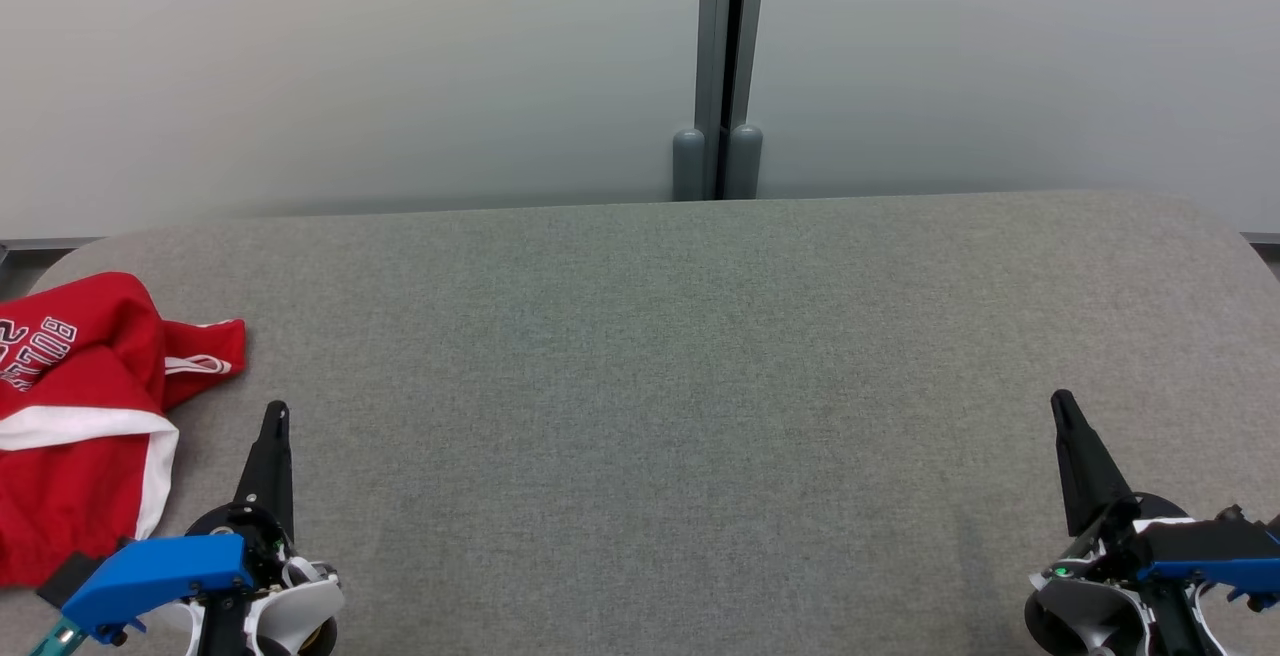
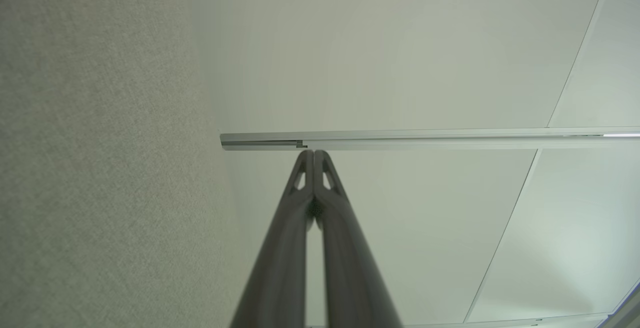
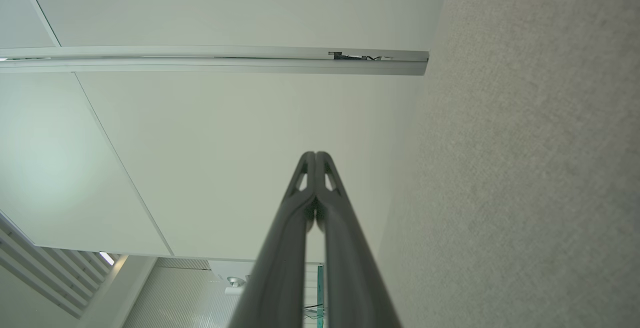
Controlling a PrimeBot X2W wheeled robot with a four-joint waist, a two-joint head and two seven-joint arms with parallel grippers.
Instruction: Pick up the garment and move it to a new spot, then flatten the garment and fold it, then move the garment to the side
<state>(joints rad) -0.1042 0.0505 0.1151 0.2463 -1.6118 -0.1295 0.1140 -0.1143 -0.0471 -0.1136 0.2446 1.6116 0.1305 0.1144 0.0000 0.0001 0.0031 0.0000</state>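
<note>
Garment: the red garment, with white trim and white lettering, lies crumpled at the far left of the table and is cut off by the head view's left border.
Table: the grey cloth-covered table has rounded far corners.
Left gripper: here's the left gripper at the lower left, closed to a single dark point and gripping nothing. Its tip is just beside the garment's right edge, with a strip of table between them.
Blue housing: the blue housing behind that gripper overlaps the garment's lower corner, and I cannot tell whether they touch.
Right gripper: over at the lower right, the right gripper is also closed and holds nothing, well apart from the garment.
Left fingers: seen from the left wrist, the left fingers meet at their tips below a metal rail.
Backdrop: a pale wall rises behind the table, split by a grey post.
</note>
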